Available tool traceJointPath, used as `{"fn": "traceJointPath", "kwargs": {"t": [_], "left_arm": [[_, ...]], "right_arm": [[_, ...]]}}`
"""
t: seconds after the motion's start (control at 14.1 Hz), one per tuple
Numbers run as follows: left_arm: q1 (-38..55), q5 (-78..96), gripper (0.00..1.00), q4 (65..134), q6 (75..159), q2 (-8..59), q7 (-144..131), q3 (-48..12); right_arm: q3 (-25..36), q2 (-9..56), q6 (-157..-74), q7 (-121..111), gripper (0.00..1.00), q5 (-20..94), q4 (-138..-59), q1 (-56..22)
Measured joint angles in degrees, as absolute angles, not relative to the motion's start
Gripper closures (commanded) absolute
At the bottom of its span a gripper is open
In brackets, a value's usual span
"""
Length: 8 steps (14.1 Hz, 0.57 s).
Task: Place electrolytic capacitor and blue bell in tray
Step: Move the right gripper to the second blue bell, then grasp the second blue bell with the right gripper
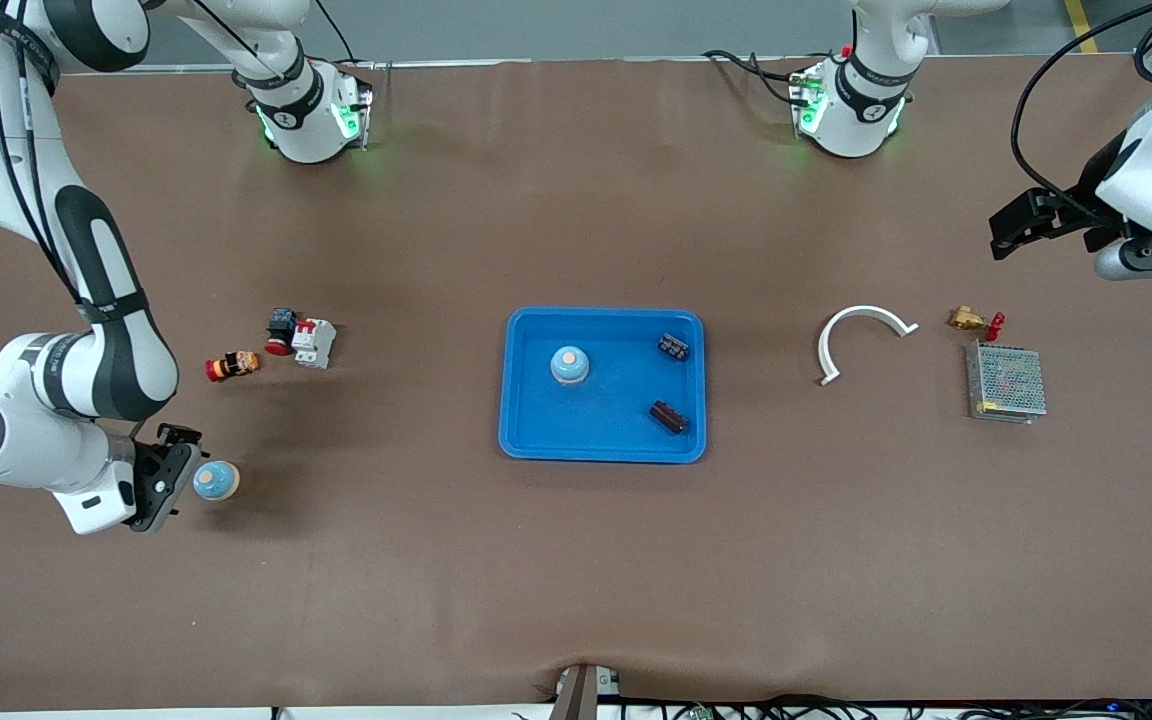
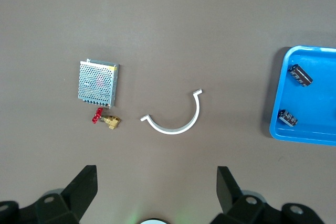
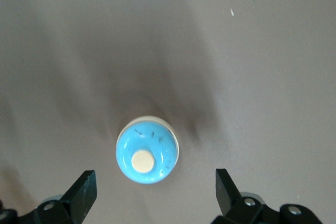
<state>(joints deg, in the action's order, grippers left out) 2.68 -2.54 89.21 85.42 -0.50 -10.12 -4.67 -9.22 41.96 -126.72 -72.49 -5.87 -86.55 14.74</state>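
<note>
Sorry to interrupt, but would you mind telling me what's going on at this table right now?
Two arms are sorting parts into the tray. It already holds one blue bell and two capacitors. The right gripper is open, low beside a second bell at the right arm's end of the table, not gripping it. The left gripper waits open, up over the left arm's end, above a white clip, brass valve and mesh box.

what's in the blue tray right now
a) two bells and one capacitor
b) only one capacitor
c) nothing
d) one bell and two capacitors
d: the tray holds one blue bell and two dark capacitors; a second bell sits on the table by the right tool.
</note>
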Motion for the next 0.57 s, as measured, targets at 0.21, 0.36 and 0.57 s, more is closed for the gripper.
{"fn": "traceJointPath", "kwargs": {"t": [0.21, 0.36, 0.57], "left_arm": [[2.7, -2.5, 0.00, 89.2, 85.4, -0.5, -10.1, -4.7], [2.7, -2.5, 0.00, 89.2, 85.4, -0.5, -10.1, -4.7], [2.7, -2.5, 0.00, 89.2, 85.4, -0.5, -10.1, -4.7]], "right_arm": [[-9.2, 42.9, -126.7, -73.4, 0.00, -5.9, -87.0, 15.5], [-9.3, 43.3, -127.8, -73.4, 0.00, -5.9, -88.2, 15.5], [-9.3, 43.6, -129.1, -73.4, 0.00, -5.9, -90.0, 15.5]]}}
